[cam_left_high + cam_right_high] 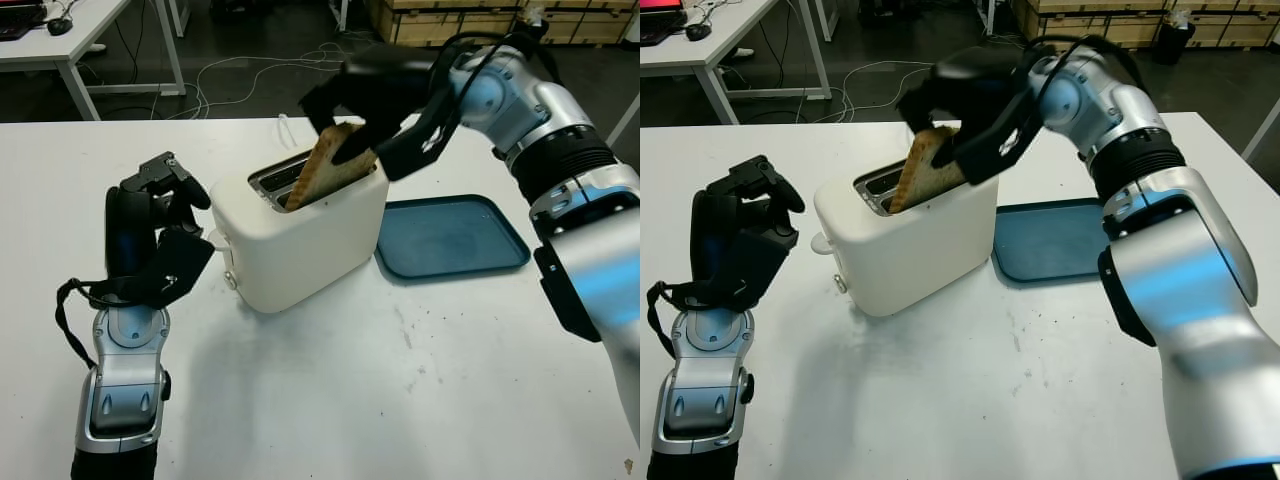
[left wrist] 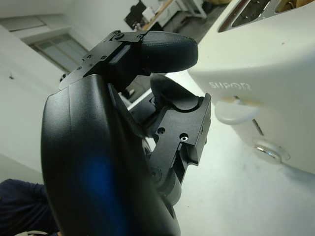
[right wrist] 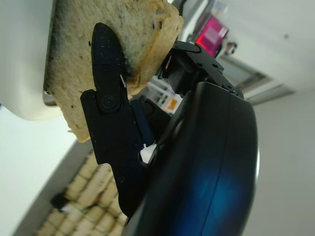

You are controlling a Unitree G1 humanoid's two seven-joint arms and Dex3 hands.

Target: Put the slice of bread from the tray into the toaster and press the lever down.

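A slice of bread leans tilted with its lower end inside a slot of the white toaster at the table's middle. My right hand hovers over the toaster, shut on the bread's upper part; in the right wrist view a black finger presses against the bread. The toaster's lever sticks out of its left side, in the raised position. My left hand is held up just left of the toaster, fingers curled, holding nothing, a short way from the lever.
An empty blue tray lies right of the toaster. The white table has free room in front. Another table, cables on the floor and wooden pallets stand beyond the far edge.
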